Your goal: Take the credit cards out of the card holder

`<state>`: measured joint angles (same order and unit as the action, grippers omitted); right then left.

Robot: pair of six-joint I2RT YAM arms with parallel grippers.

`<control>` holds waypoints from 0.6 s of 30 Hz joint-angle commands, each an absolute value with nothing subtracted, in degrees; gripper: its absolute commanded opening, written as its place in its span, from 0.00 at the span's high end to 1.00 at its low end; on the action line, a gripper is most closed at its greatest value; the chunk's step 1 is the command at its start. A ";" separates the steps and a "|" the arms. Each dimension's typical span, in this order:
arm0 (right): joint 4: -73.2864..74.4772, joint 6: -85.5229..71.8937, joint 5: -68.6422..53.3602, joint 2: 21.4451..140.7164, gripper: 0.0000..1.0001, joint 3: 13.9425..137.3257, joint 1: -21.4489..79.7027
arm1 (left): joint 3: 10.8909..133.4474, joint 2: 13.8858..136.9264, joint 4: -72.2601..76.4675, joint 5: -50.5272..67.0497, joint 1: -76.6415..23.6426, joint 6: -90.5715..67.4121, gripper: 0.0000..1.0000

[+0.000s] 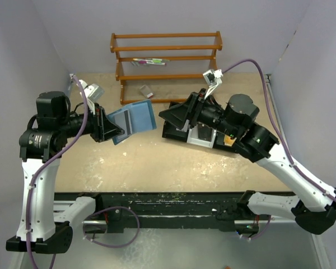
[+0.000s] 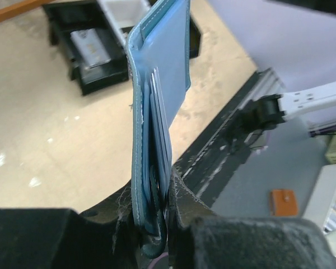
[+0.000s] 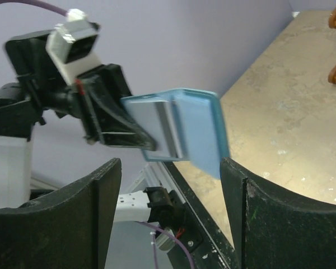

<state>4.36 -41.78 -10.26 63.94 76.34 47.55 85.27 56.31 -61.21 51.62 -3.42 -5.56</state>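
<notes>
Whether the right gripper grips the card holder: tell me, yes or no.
No: the right gripper stands open, apart from the card holder, which the left gripper clamps.

no readable text, labels or numbers

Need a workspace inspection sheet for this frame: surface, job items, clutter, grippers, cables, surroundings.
Surface: tan table, pale scuffs.
Job's things: blue card holder unfolded, held off the table; credit cards in its pockets.
Clutter: black tray with contents; small grey item by the wooden rack.
Grippers: left gripper shut on the card holder; right gripper open, facing it, apart.
Cables: purple cables loop over both arms, clear of the card holder.
Surroundings: plain lilac walls.
</notes>
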 commanded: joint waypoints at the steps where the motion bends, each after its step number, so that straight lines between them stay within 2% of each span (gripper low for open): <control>1: -0.53 -41.66 -16.01 65.54 0.29 77.25 47.55 | 85.00 57.12 -66.06 43.13 -3.44 2.91 0.96; 11: -17.44 -49.86 -31.43 74.06 0.36 73.29 48.07 | 86.44 56.94 -69.33 57.78 -3.43 6.25 0.93; 18: -21.37 -51.32 -33.95 74.83 0.43 69.73 48.08 | 88.35 57.37 -70.31 68.08 -3.43 5.97 0.93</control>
